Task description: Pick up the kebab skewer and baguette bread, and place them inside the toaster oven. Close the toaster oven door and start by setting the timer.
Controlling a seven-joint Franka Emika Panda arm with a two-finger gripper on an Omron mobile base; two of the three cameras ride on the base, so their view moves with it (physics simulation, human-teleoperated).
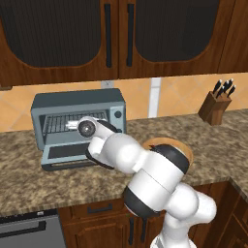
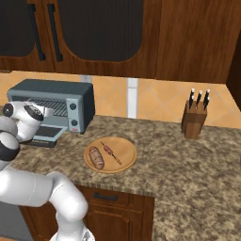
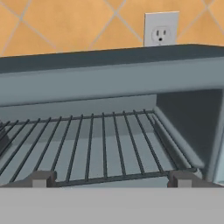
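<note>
The grey-blue toaster oven (image 1: 77, 101) (image 2: 52, 89) stands on the counter with its door (image 1: 65, 155) (image 2: 47, 133) folded down flat. My gripper (image 3: 112, 179) is level with the oven mouth, just in front of the bare wire rack (image 3: 96, 144). Its fingers (image 3: 41, 178) are spread wide, open, with nothing between them. To the right of the oven, the golden-brown baguette bread (image 2: 97, 158) and the thin kebab skewer (image 2: 111, 153) lie side by side on a round wooden plate (image 2: 127, 143), well away from the gripper.
A knife block (image 1: 215, 104) (image 2: 194, 117) stands at the back right of the granite counter. The oven's knobs (image 2: 73, 115) are on its right panel. A wall outlet (image 3: 161, 29) sits behind the oven. My own arm covers most of the plate (image 1: 186, 150) in the left base view.
</note>
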